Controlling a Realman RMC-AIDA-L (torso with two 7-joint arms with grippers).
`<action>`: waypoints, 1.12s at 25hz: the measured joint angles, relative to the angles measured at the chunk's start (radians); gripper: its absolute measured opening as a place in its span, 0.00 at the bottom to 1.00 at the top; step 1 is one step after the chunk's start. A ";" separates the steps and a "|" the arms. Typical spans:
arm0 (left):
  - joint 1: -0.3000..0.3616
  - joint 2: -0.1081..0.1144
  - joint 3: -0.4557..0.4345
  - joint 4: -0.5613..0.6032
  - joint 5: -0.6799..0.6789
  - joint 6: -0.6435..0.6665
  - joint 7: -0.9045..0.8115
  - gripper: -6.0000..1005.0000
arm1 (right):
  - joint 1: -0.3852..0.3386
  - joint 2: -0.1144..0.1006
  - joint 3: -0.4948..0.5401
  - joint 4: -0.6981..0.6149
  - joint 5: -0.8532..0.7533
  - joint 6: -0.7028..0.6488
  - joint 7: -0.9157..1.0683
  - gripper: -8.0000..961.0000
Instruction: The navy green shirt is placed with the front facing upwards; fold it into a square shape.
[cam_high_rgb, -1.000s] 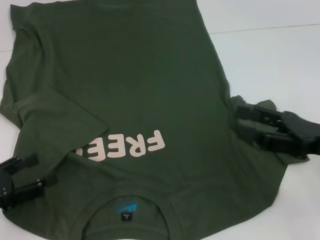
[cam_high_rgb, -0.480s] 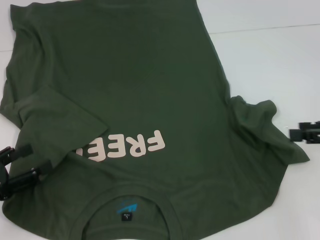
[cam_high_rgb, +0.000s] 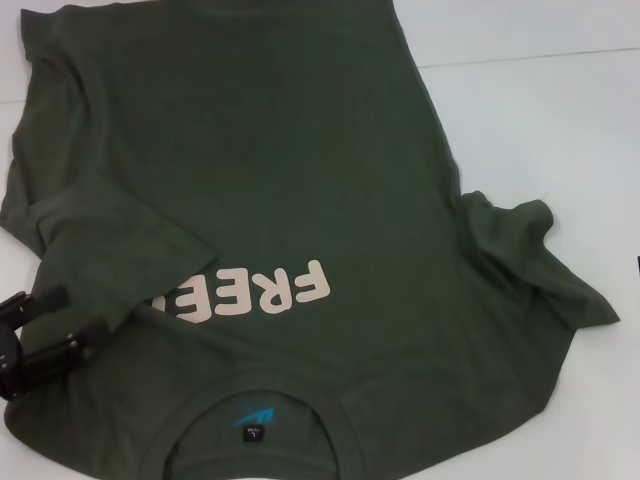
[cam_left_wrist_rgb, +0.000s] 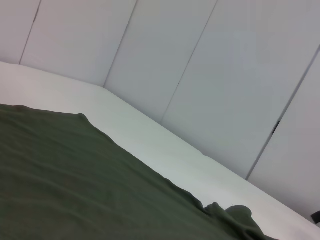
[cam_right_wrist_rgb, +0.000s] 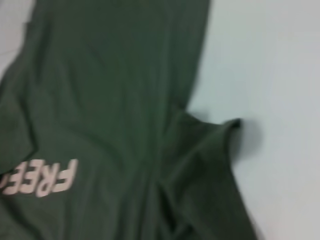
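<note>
The navy green shirt (cam_high_rgb: 270, 170) lies front up on the white table, collar (cam_high_rgb: 340, 432) nearest me, with the pale "FREE" lettering (cam_high_rgb: 280, 292) and blue neck logo (cam_high_rgb: 252, 414) showing. Its left sleeve (cam_high_rgb: 110, 240) is folded in over the chest and covers the end of the lettering. Its right sleeve (cam_high_rgb: 530, 262) lies rumpled, out to the right. My left gripper (cam_high_rgb: 58, 326) is open at the shirt's left shoulder edge, with cloth showing between its fingers. My right gripper is out of view. The shirt also shows in the left wrist view (cam_left_wrist_rgb: 75, 190) and the right wrist view (cam_right_wrist_rgb: 110, 100).
The white table (cam_high_rgb: 540, 130) shows bare to the right of the shirt and in a strip at the far left. Pale wall panels (cam_left_wrist_rgb: 200, 65) stand behind the table's far edge.
My right gripper has let go of the right sleeve and pulled away to the right, out of view. My left gripper has shifted slightly left and farther away. The shirt has not moved.
</note>
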 joint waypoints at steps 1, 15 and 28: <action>0.000 0.000 0.000 0.000 0.000 0.000 0.000 0.91 | 0.006 0.001 -0.003 0.000 -0.017 0.004 0.018 0.83; 0.005 -0.003 -0.039 0.000 0.000 0.002 0.017 0.91 | 0.100 0.005 -0.014 0.115 -0.196 0.063 0.120 0.84; 0.006 -0.005 -0.040 0.000 0.000 0.000 0.019 0.91 | 0.181 -0.040 -0.009 0.049 -0.202 0.000 0.142 0.84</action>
